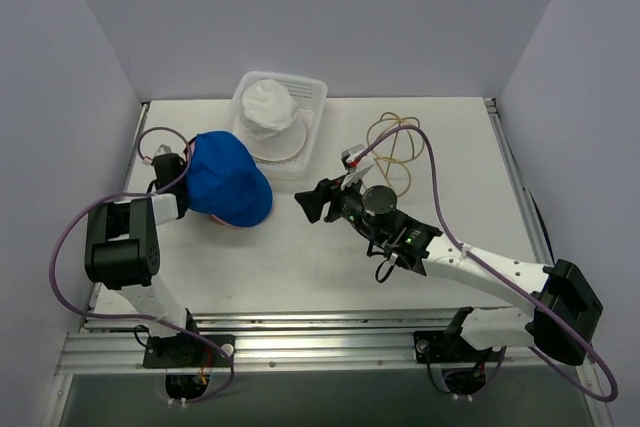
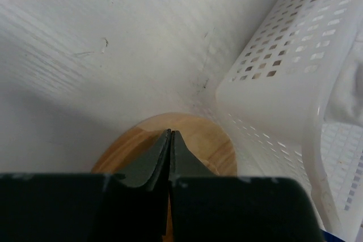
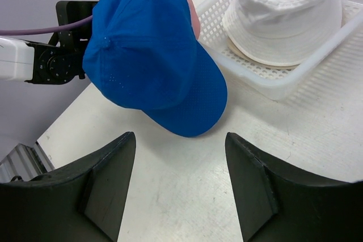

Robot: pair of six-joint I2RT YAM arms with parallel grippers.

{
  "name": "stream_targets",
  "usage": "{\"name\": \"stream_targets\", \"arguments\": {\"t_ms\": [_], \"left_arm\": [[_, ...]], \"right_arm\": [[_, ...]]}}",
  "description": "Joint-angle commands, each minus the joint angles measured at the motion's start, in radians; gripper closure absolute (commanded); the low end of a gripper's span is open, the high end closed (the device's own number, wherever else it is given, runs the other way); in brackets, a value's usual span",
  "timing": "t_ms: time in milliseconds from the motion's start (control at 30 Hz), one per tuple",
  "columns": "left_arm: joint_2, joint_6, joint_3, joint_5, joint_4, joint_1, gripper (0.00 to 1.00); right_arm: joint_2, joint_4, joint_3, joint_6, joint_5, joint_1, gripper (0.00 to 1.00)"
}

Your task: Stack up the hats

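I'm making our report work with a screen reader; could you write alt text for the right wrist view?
A blue cap fills mid-frame, a pink edge showing behind it. Upper right, a white hat lies in a white mesh basket; the open right gripper frames the bottom.

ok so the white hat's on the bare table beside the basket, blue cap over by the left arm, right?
No. The white hat lies inside the white mesh basket, not beside it; the right wrist view shows the basket's walls around it. The blue cap is by the left arm, as stated.
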Motion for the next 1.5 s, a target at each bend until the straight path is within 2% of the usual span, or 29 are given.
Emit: {"name": "stream_targets", "arguments": {"t_ms": [0,133,300,433,700,833,967,1067,1133,1333,1467], "left_arm": [[-0.030,-0.007,-0.028,-0.027,0.031,-0.033,0.93],[-0.131,0.015,-0.080,-0.134,-0.053,-0.060,0.94],[-0.246,0.025,-0.175,-0.149,-0.066,-0.074,0.94],[-0.256,0.030,-0.238,-0.149,-0.027,-0.077,0.94],[-0.268,-0.022,-0.236,-0.152,-0.063,-0.056,0.94],[-0.308,-0.065,-0.250,-0.251,-0.093,-0.036,0.94],[-0.371,-0.116,-0.271,-0.144,-0.034,0.050,0.94],[-0.377,-0.119,-0.224,-0.038,-0.049,0.125,0.94],[-0.372,-0.113,-0.195,-0.032,-0.040,0.153,0.94],[-0.196,-0.077,-0.098,0.060,0.046,0.153,0.95],[-0.045,-0.102,-0.086,0.155,0.179,0.155,0.96]], "right_arm": [[-0.024,0.025,0.001,-0.006,0.031,0.008,0.40],[-0.030,0.018,0.003,-0.003,0.036,0.010,0.40],[-0.042,0.015,0.000,0.009,0.046,0.016,0.40],[-0.058,0.004,-0.005,0.011,0.063,0.034,0.40],[-0.114,-0.030,-0.022,0.008,0.118,0.072,0.40],[-0.140,-0.047,-0.022,0.003,0.131,0.079,0.40],[-0.145,-0.048,-0.031,-0.002,0.140,0.082,0.40],[-0.137,-0.045,-0.031,-0.002,0.143,0.082,0.40],[-0.136,-0.035,-0.033,-0.002,0.137,0.082,0.40],[-0.141,-0.042,-0.030,-0.006,0.128,0.082,0.40],[-0.170,-0.048,-0.034,-0.008,0.139,0.083,0.40]]}}
